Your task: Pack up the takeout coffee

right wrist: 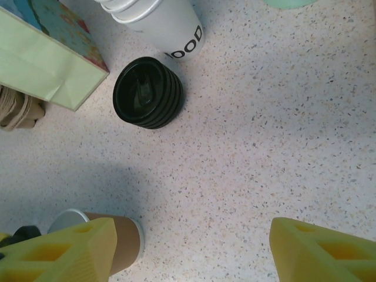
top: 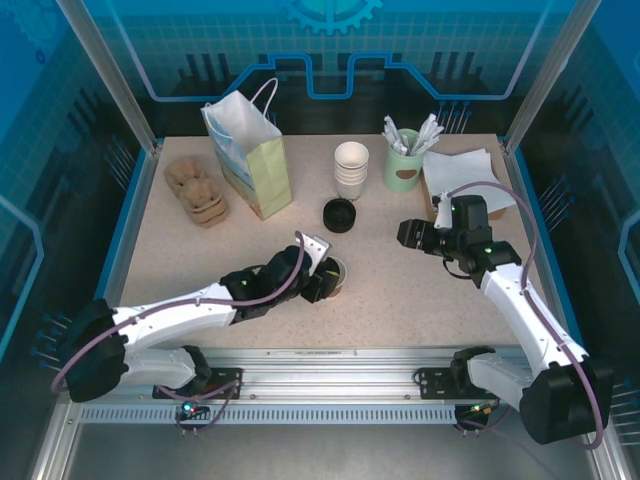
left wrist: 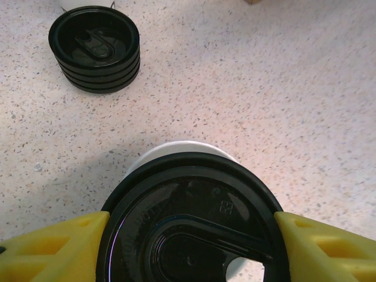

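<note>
The takeout coffee (top: 334, 272), a brown-sided paper cup, stands on the table just left of centre. In the left wrist view its black lid (left wrist: 188, 217) is held above the white rim, tight between the two yellow fingers (left wrist: 53, 249). My left gripper (top: 325, 276) is shut on the lid, a finger pressed against each side. My right gripper (top: 410, 235) hovers to the right of the cup, apart from it, jaws wide open over bare tabletop. From the right wrist the cup's brown side (right wrist: 120, 241) shows at the lower left, beside the left finger.
A stack of loose black lids (top: 339, 214) lies beyond the cup, with stacked white cups (top: 351, 168) behind it. A green paper bag (top: 250, 150) stands at the back left next to cardboard carriers (top: 196, 190). A green utensil cup (top: 403, 165) and napkins (top: 470, 175) sit at the back right.
</note>
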Controlling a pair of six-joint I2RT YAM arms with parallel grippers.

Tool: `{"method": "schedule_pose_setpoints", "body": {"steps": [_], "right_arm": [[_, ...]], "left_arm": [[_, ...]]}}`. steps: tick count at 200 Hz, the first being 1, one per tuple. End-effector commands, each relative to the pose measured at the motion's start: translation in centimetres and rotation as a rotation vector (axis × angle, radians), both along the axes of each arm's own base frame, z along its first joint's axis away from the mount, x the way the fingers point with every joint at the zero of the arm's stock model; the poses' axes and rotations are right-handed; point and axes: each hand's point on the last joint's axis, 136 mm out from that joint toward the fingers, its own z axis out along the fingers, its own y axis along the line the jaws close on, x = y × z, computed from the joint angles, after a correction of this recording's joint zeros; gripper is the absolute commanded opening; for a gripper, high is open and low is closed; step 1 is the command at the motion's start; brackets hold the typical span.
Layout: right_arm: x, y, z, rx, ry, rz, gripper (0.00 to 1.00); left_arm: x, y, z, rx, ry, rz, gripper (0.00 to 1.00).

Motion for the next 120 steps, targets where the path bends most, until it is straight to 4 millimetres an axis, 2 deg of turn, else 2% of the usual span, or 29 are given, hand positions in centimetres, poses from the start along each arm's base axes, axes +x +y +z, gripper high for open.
{"method": "schedule_pose_setpoints", "body": {"steps": [1, 120], "right_arm": [[-0.6, 0.1, -0.5, -0.004, 0.012, 0.035, 0.71], [-1.0, 0.0, -1.2, 0.008, 0.019, 0.028, 0.71]], "left_arm": [[1.0, -0.8, 1.2, 0.041, -0.064, -0.018, 0.61], [1.9, -2.7, -0.7, 0.066, -0.053, -0.047, 0.62]]}}
